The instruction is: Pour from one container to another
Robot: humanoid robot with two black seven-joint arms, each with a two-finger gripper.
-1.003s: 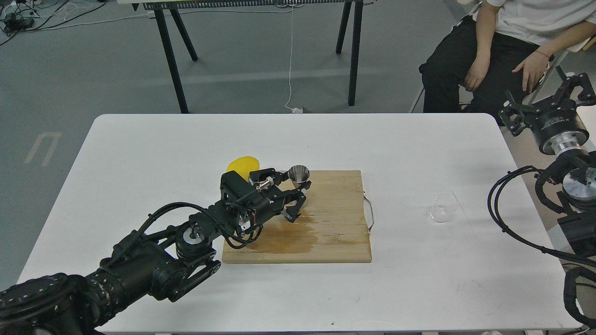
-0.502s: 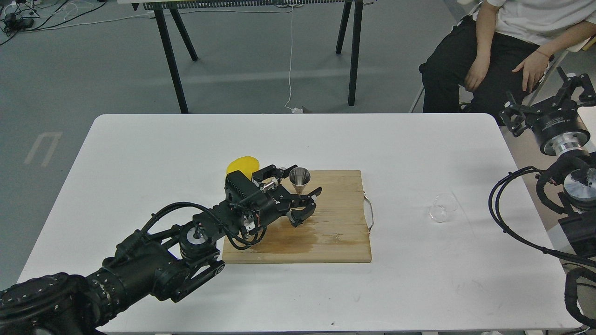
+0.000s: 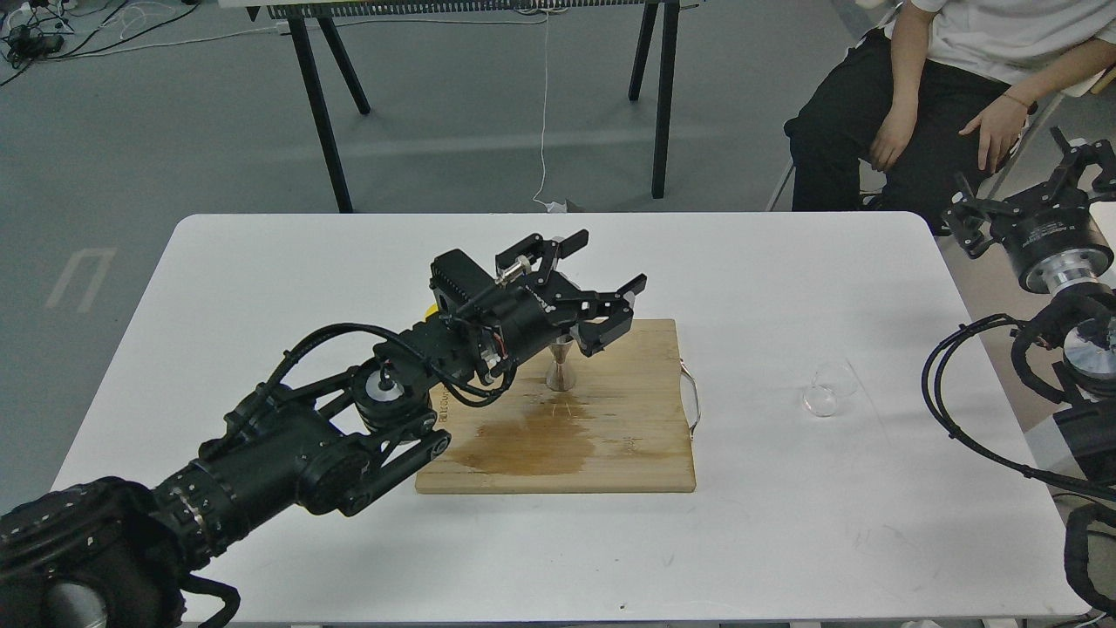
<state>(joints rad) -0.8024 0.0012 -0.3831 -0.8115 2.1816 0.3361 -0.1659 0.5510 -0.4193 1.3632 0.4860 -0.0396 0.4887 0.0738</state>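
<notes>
Left hand (image 3: 602, 270) hangs wide above the steel jigger (image 3: 561, 366); right should grasp the upright glass cup (image 3: 828, 390) gently

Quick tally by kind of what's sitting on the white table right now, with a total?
Steel jigger: 1
Clear glass cup: 1
Wooden cutting board: 1
Yellow lemon, mostly hidden behind the left arm: 1
Total: 4
</notes>
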